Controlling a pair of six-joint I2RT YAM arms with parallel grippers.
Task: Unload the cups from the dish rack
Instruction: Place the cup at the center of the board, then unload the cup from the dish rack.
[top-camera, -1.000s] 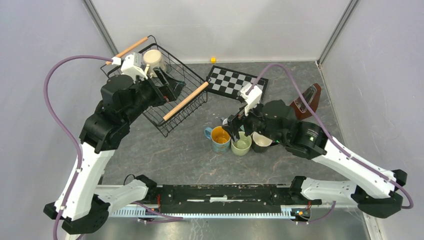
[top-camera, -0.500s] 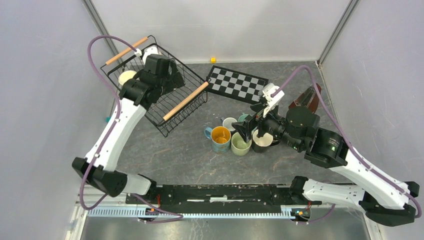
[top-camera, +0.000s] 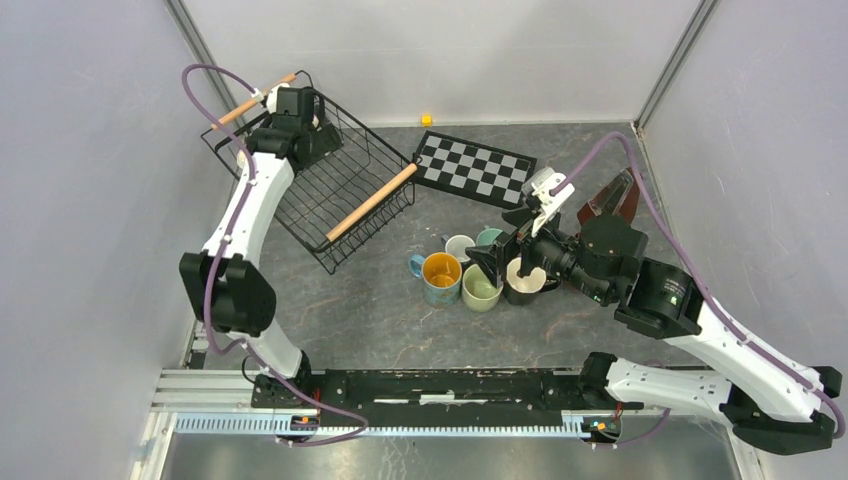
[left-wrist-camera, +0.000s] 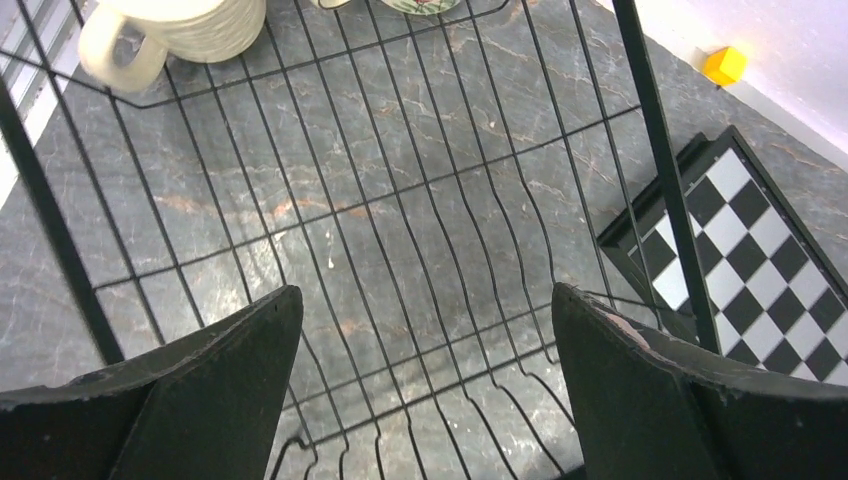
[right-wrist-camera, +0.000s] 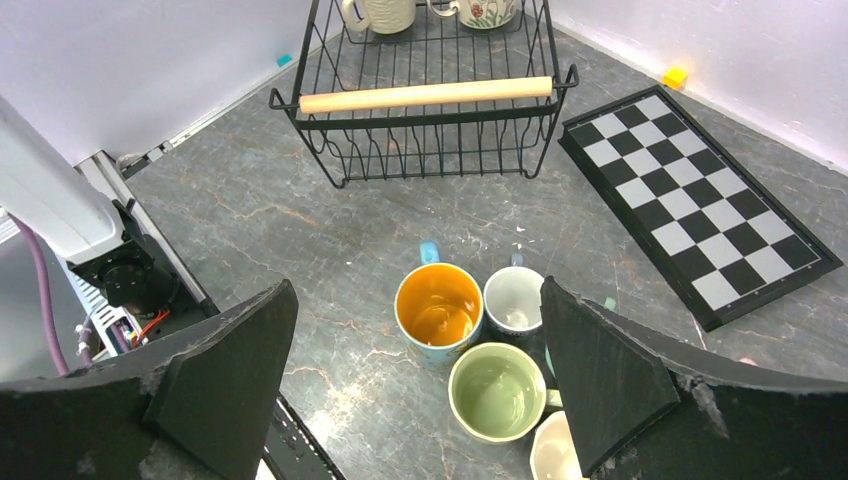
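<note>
Left gripper (left-wrist-camera: 425, 300), spread wide and empty, hangs over the dish rack (top-camera: 372, 201); right gripper (right-wrist-camera: 418, 300), equally wide and empty, hovers above cups (right-wrist-camera: 438, 305) clustered on the table. A checkered board (top-camera: 475, 168) flanks the rack; a cream mug (left-wrist-camera: 170, 25) and a floral mug (right-wrist-camera: 487, 10) sit at its far end.

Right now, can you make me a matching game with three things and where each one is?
Things:
1. cream mug
2. green mug
3. yellow block

Places:
A. next to the yellow-inside mug
B. just beyond the chessboard
C. in the rack

Pairs: 1-C, 2-A, 3-B
</note>
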